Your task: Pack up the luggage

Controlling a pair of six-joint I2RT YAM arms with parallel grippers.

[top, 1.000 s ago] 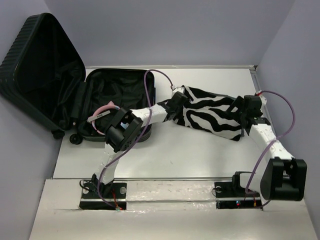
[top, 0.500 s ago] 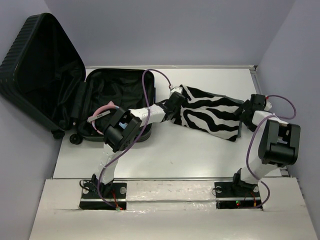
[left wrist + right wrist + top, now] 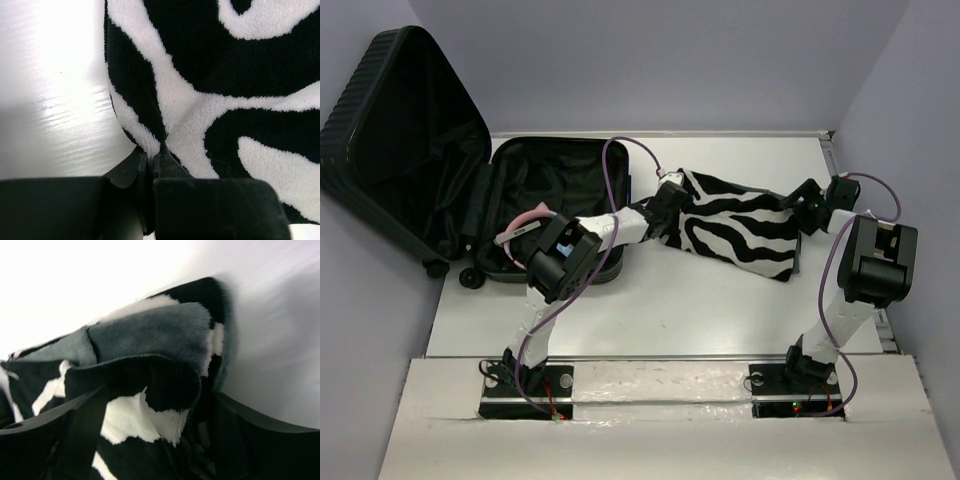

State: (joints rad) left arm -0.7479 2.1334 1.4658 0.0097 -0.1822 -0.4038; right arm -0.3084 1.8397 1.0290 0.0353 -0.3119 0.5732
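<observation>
2 grippers at 1 zebra cloth (image 3: 740, 228)

Since the earlier frame your right gripper (image 3: 807, 212) has swung onto the plush cloth's right end, jaws apart around a fold. Your left gripper (image 3: 671, 204) stays pinched shut on its left end. 1 ribbed, round-cornered hard-shell luggage (image 3: 410, 130) lies open, far left.

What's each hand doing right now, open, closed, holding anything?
Left hand: closed, pinching the zebra-print blanket's edge.
Right hand: open, fingers straddling the blanket's other end.
</observation>
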